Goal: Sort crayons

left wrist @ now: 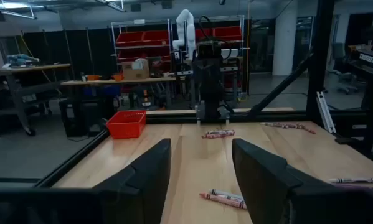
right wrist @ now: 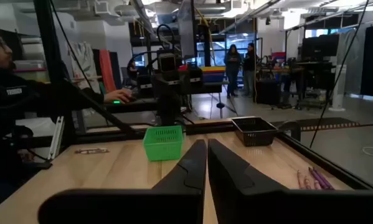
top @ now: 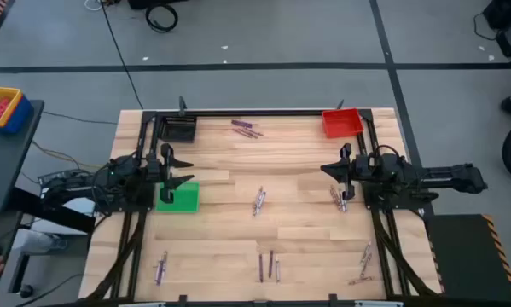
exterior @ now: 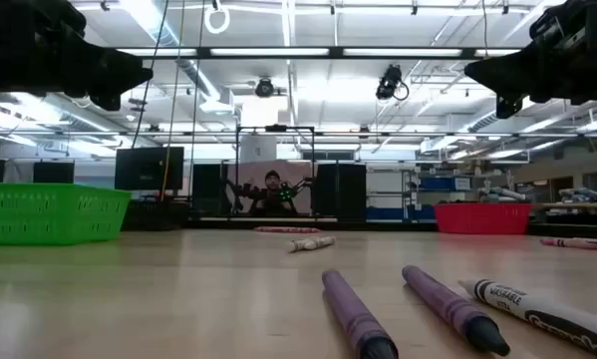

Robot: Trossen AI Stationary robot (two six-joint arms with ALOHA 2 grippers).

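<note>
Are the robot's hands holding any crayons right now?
No. The left gripper is open with nothing between its fingers, above the green bin. The right gripper is shut on nothing. The crayons lie on the table.

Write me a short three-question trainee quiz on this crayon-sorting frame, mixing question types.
1. True or false: the left gripper hangs with its fingers apart beside the green plastic mesh bin.
2. Multiple choice: the red plastic bin sits at which part of the wooden table in the high view? A) lower left B) upper right C) centre
3. Fill in: the right gripper is ____, holding nothing, above a small cluster of pale and pinkish crayons.

Key: 1 true; 2 B; 3 shut.
</note>
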